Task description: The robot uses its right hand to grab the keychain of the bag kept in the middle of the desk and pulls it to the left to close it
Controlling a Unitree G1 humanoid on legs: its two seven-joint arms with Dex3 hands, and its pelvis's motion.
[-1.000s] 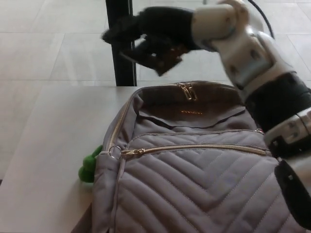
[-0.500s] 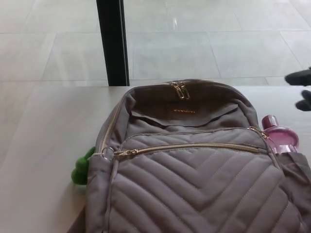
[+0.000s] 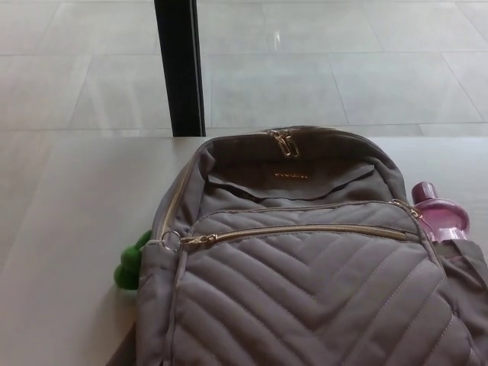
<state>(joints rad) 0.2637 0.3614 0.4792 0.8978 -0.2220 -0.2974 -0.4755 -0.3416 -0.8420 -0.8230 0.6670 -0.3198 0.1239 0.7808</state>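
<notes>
L/R hands out of view, bag (image 3: 305, 290) on desk (image 3: 76, 229)

1. Your bag (image 3: 305, 297) is matt grey cloth, and its front panel is quilted in stitched chevrons.
2. Its front zipper (image 3: 305, 230) shows you gold-toned metal teeth with a dull shine. The ring (image 3: 169, 241) at the left end is bright metal.
3. The twin pulls (image 3: 282, 142) on the top seam look like the same gold metal.
4. The bottle (image 3: 441, 213) is glossy, see-through pink plastic.
5. The green lump (image 3: 128, 268) looks matt and soft, but you cannot tell what it is made of.
6. The desk (image 3: 69, 229) is pale, smooth and matt.
7. The floor (image 3: 343, 69) is pale tile with a faint sheen, and the post (image 3: 180, 65) is smooth and black.
</notes>
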